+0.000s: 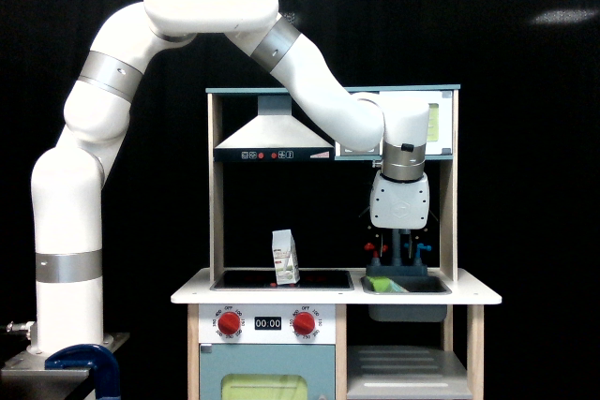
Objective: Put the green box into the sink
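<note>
Green box (378, 283): lies on its side in the sink (412, 285), at the end nearer the stovetop. Only a low strip of green shows above the basin's front rim; the label cannot be read at this size. No part of it stands upright.

Sink: small grey basin set in the white counter (469, 295), at the exterior view's right. A grey faucet (405, 252) rises behind it, with a red tap (374, 250) on one side and a blue tap (424, 249) on the other.

Task status: by the look of things, the placing is done, since the box rests inside the basin and nothing holds it. What is left, at most, is for the arm to draw clear.

Gripper (400, 236): hangs above the sink, pointing down, apart from the box, which lies below it and slightly toward the exterior view's left. The fingers are dark against a dark background and merge with the faucet, but they are spread. Nothing is seen between them.

Other items: a white gable-top carton (285, 257) stands on the black stovetop (281, 279), well apart from the sink. A range hood (273, 140) hangs above it.
</note>
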{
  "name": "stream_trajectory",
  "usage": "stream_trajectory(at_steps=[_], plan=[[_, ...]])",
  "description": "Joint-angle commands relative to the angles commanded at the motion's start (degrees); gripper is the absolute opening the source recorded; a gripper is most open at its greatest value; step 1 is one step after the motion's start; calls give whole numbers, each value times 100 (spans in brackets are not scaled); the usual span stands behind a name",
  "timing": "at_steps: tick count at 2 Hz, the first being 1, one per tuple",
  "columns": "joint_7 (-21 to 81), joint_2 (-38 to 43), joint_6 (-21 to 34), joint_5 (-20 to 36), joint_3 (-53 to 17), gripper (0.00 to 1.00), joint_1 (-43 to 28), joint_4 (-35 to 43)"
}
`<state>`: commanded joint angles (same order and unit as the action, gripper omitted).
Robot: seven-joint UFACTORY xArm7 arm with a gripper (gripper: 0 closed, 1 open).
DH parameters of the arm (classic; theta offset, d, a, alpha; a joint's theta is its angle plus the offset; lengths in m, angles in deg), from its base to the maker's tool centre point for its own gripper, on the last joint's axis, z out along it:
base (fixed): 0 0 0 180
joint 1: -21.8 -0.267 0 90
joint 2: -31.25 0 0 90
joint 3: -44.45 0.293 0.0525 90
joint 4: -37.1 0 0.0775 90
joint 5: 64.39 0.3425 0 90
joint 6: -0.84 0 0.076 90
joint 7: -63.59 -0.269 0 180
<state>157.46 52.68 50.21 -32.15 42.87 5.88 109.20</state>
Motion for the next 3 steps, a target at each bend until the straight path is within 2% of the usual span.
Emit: stream_trajectory(at_steps=[1,2,3], plan=[[351,-1925,614,-267,-170,100,551,-1536],[1044,-3185,1213,-660,-738,100,1085,-2541],[1260,-3335,1552,-852,-1011,100,1244,-2466]])
